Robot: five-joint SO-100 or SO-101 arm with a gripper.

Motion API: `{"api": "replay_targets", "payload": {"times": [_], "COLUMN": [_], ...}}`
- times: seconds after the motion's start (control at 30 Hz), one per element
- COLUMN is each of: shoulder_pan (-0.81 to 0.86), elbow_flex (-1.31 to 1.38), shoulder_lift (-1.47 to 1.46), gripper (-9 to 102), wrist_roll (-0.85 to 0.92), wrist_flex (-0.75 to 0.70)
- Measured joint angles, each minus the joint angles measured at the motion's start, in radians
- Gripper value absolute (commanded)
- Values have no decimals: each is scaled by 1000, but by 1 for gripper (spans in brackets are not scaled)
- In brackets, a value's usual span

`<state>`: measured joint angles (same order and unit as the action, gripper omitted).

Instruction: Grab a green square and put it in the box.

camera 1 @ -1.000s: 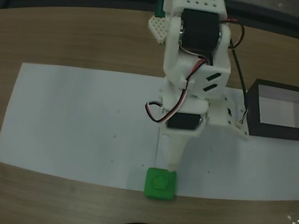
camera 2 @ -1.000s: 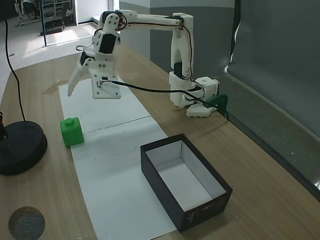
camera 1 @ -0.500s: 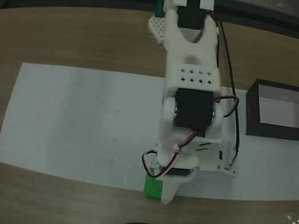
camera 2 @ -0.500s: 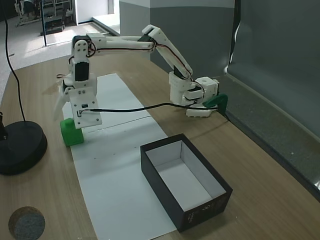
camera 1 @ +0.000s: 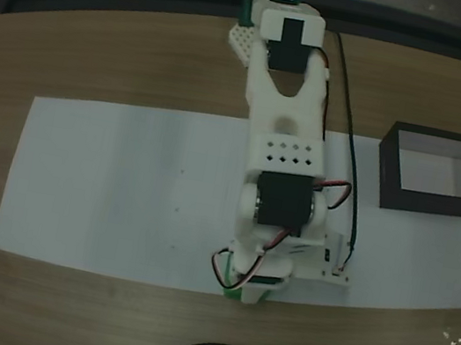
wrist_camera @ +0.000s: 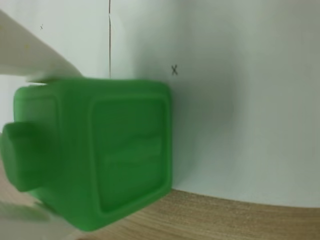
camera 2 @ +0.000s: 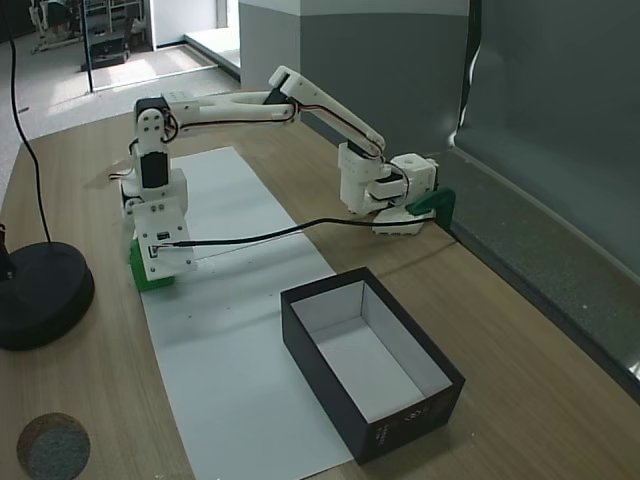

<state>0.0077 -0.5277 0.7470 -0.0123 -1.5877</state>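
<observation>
At paper's edge: gripper [camera 2: 140, 262] lowered since earlier onto green square [wrist_camera: 95, 150], fingers apparently straddling it; whether closed cannot be told.

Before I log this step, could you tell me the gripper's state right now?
Gripper: down over the green square, fingers either side; whether closed cannot be told.
</observation>
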Motion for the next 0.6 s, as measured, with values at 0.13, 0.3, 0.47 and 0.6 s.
{"api": "replay_targets", "payload": {"times": [0.13, 0.3, 0.47, 0.6], "shoulder_pan": [0, -5, -83, -221], "elbow_flex": [9, 152, 256, 219], "shoulder_lift": [0, 44, 345, 660], "gripper": [8, 8, 8, 8], "wrist_roll": [0, 31, 112, 138], "wrist_flex": [-11, -133, -146, -147]}}
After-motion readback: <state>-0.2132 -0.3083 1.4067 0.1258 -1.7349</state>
